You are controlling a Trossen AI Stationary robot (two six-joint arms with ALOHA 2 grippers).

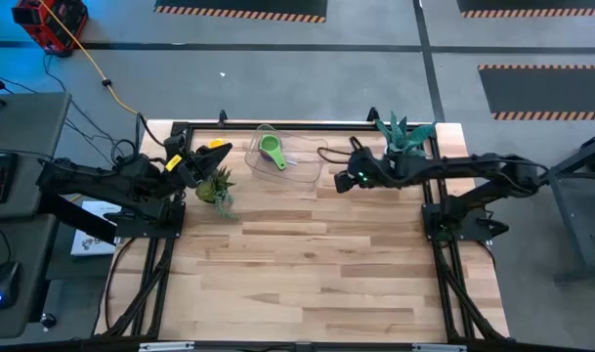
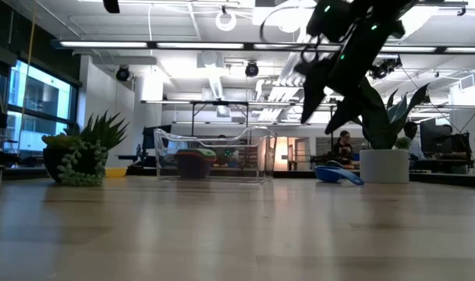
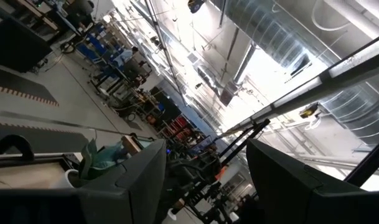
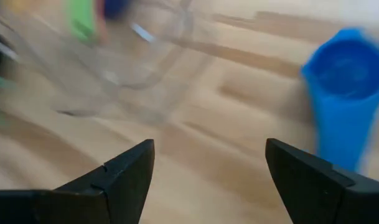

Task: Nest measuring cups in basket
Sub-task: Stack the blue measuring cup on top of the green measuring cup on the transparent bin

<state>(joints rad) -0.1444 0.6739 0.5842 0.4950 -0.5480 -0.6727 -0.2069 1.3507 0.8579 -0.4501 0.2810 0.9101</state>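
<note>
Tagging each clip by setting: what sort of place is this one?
Probably an open robotics lab or workshop: exposed ceiling ducts, striped hazard floor mats, and workbenches with a seated person behind the wooden table.

You are looking at bare tabletop (image 1: 307, 264) stretching along the near edge. Crowding the far edge are the basket (image 1: 282, 156), a small plant (image 1: 217, 186) and a potted plant (image 1: 406, 135).
</note>
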